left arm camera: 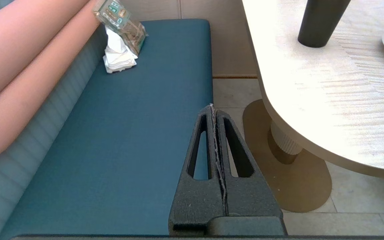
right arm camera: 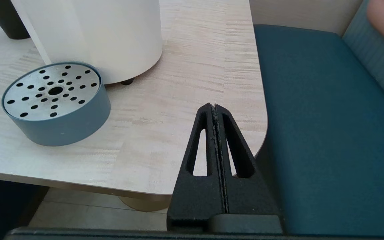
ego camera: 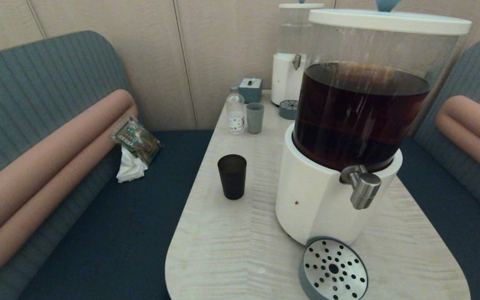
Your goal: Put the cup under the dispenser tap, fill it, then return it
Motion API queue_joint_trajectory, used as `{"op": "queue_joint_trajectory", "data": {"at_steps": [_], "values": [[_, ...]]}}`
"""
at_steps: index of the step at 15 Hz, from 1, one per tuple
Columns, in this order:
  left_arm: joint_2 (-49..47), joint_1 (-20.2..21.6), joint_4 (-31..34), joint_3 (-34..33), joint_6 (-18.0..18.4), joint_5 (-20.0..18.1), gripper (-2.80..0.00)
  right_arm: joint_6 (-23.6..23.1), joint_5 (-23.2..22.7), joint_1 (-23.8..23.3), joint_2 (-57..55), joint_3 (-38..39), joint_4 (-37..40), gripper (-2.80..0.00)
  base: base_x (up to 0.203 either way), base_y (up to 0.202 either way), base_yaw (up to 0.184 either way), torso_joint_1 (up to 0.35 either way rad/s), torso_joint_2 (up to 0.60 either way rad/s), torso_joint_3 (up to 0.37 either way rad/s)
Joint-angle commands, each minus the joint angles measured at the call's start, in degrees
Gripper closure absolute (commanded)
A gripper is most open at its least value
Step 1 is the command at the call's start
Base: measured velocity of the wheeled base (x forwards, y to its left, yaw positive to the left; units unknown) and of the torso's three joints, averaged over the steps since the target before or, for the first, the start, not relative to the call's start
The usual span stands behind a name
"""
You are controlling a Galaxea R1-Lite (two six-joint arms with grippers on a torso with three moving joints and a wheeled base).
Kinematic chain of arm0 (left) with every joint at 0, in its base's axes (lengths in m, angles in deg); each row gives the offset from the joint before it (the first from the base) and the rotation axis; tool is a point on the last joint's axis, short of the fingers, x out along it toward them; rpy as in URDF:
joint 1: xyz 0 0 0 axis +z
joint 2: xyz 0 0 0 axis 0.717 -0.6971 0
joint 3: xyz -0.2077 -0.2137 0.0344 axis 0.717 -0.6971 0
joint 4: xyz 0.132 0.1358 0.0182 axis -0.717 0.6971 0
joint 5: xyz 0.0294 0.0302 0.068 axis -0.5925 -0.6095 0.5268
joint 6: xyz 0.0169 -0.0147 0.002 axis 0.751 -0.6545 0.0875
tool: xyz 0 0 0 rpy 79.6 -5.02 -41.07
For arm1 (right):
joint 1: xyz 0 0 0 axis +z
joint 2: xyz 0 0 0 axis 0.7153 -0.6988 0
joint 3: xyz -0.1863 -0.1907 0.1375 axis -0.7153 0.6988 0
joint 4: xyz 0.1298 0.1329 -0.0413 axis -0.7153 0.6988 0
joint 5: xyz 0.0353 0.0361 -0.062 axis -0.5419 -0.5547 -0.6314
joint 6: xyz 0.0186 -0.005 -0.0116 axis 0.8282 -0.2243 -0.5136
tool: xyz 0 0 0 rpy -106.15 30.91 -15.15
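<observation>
While the cup (ego camera: 232, 176) stands mid-frame on the bench (ego camera: 223, 250), left of the dispenser tap (ego camera: 361, 187), nothing grips it. Left gripper (left arm camera: 214, 108) and right gripper (right arm camera: 214, 107) hang off the bench edges, fingers pressed together, empty

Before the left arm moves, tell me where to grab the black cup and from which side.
Grip the black cup across its upper wall, coming from the robot's left. It stands upright, tapered and handleless, so the wider top resists slipping. The dispenser crowds its right side; the left side is open.

Ahead of the left gripper's closed fingers (left arm camera: 213, 113), the pale wood-grain desk (left arm camera: 328, 100) edge lies open up to the matte black tapered cup (left arm camera: 320, 21). Beyond the right gripper's closed fingers (right arm camera: 214, 111), bare desktop runs to the round grey perforated drip tray (right arm camera: 53, 103) and the dispenser's white base (right arm camera: 105, 36).
</observation>
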Motion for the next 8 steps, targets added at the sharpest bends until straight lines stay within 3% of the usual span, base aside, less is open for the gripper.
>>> {"op": "queue_joint_trajectory", "data": {"at_steps": [1,8], "values": [[0.0,0.0,0.0,0.0,0.0,0.0,0.0,0.2,0.0,0.0,0.3,0.4,0.0,0.0,0.0,0.0,0.0,0.0,0.0,0.0],[0.0,0.0,0.0,0.0,0.0,0.0,0.0,0.2,0.0,0.0,0.3,0.4,-0.1,0.0,0.0,0.0,0.0,0.0,0.0,0.0]]}}
